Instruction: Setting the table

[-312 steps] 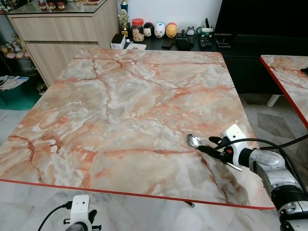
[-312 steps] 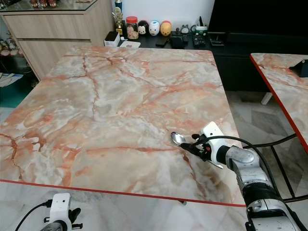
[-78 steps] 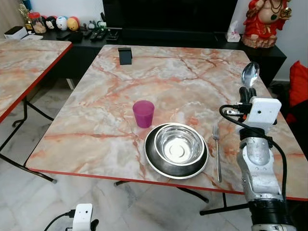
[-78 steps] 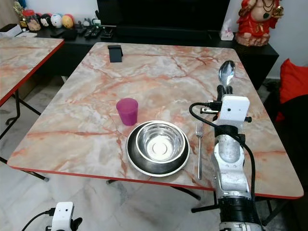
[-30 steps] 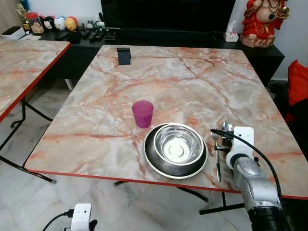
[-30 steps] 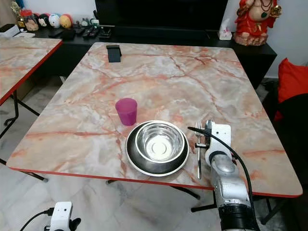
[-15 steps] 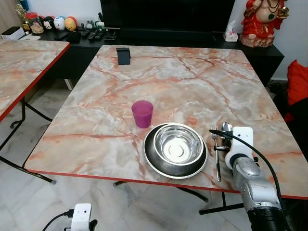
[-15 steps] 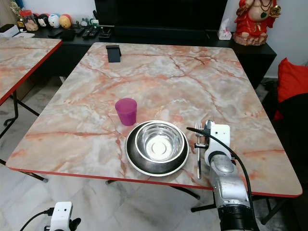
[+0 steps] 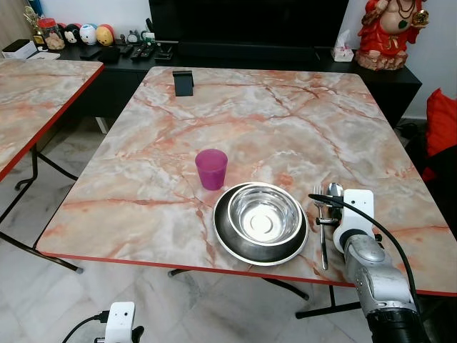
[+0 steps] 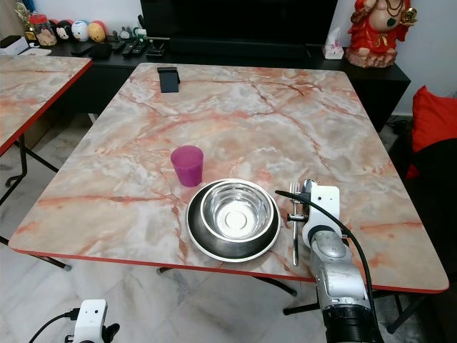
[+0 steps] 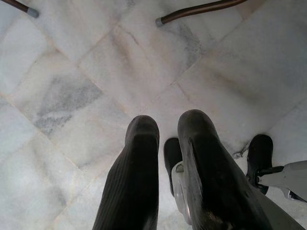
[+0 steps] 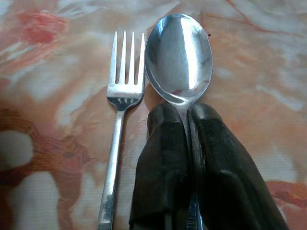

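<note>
Steel bowl [image 9: 263, 218], plate [image 9: 227, 240], purple cup [image 9: 211, 168] and fork [image 9: 322, 232] were laid; the right gripper [image 12: 189, 122], clenched on the spoon [image 12: 178, 57], held it down just right of the fork, release apparently remaining.

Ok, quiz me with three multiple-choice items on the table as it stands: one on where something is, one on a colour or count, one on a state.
1. Where does the silver metal fork lie?
A. inside the bowl
B. on the marble-patterned table, between the bowl and the spoon
C. on the floor

2. What colour is the small plastic cup?
A. purple
B. green
C. white

3. What are the right gripper fingers doing?
A. spread wide above the cup
B. shut on the silver metal spoon
C. gripping the bowl rim

Answers:
1 B, the fork lies flat to the right of the steel bowl on its round dark plate, with the spoon on its other side.
2 A, the cup beside the bowl is purple.
3 B, the right wrist view shows both black fingers closed on the spoon's neck.
</note>
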